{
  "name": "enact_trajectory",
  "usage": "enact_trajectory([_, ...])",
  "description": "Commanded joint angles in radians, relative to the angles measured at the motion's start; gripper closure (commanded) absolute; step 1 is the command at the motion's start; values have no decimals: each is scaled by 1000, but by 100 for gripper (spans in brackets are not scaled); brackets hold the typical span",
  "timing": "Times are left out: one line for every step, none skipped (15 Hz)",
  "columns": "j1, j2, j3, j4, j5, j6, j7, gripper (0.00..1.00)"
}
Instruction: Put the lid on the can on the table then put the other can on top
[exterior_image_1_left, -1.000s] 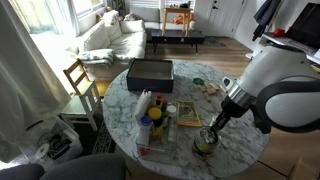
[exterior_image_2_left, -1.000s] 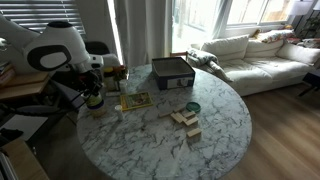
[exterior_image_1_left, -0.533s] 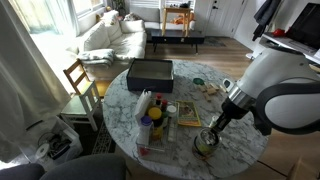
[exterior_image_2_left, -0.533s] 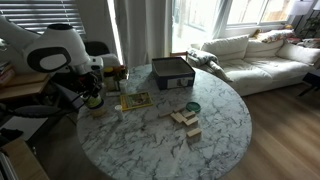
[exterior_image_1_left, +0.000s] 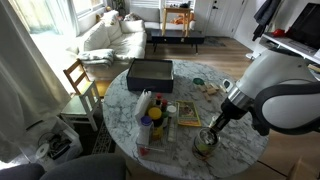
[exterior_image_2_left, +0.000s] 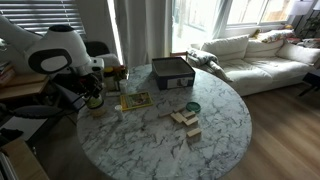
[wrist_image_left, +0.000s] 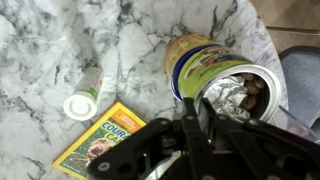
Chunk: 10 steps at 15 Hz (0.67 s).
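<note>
Gripper (wrist_image_left: 197, 112) pinches the other can (wrist_image_left: 202, 60) by its rim, at the table's (exterior_image_1_left: 186, 72) 5 o'clock edge in an exterior view; keep it level, lower squarely, release once seated

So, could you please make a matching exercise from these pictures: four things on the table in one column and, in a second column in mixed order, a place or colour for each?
Things
1. black box
2. wooden blocks
3. can
4. small white cap

Place or colour
A. on the marble beside the yellow booklet
B. right at the gripper
C. at the edge of the table toward the sofa
D. pale brown, in a small pile

Pairs: 1-C, 2-D, 3-B, 4-A
</note>
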Motion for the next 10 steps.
enact_trajectory([21,5,-15,-13,27,45,8,97])
enact_trajectory([20,8,-14,-12,28,48,8,97])
enact_trajectory([19,10,-14,-12,27,47,9,97])
enact_trajectory([19,13,-14,-12,27,43,9,97])
enact_trajectory([16,15,-14,-12,20,38,14,97])
enact_trajectory([17,17,-15,-12,24,36,11,97])
enact_trajectory([15,19,-15,-13,22,33,14,97])
enact_trajectory([13,19,-15,-13,19,32,18,97])
enact_trajectory([13,20,-16,-13,20,34,19,97])
enact_trajectory([12,20,-16,-14,19,36,21,97])
